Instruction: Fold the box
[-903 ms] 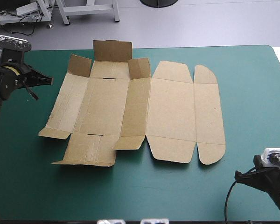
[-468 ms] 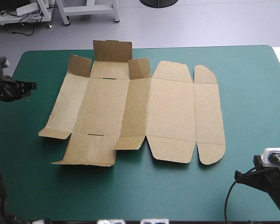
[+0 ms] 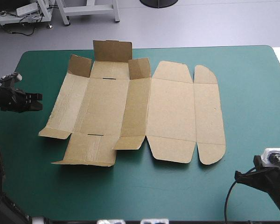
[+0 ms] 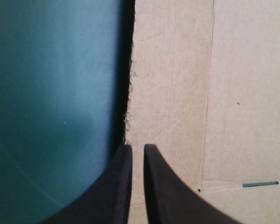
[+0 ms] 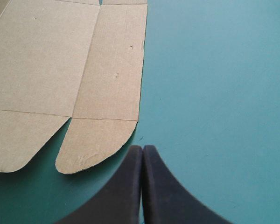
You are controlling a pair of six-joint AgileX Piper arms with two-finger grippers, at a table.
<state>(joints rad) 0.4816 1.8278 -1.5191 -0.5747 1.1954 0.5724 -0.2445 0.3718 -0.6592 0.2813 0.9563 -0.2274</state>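
Observation:
The brown box (image 3: 130, 107) lies on the teal-green cover as a cut sheet. Most of it is flat, with three small flaps raised at its far edge. My left gripper (image 3: 38, 100) hovers just off the sheet's left edge and points at it. In the left wrist view the black fingers (image 4: 137, 147) are all but together, a thin slit between them, nothing held, and the box's ragged edge (image 4: 177, 93) is just ahead. My right gripper (image 3: 238, 175) waits near the table's front right corner. It (image 5: 142, 148) is shut and empty, close to the box's rounded lid flap (image 5: 93, 144).
Bare teal-green cover (image 3: 252, 93) runs to the right of the sheet and along the front edge. A narrower strip of cover separates the left gripper from the box.
The left arm first drew back to the table's left edge, then came toward the front and slightly inward, now pointing at the box's left panel. The right arm and the box have not moved.

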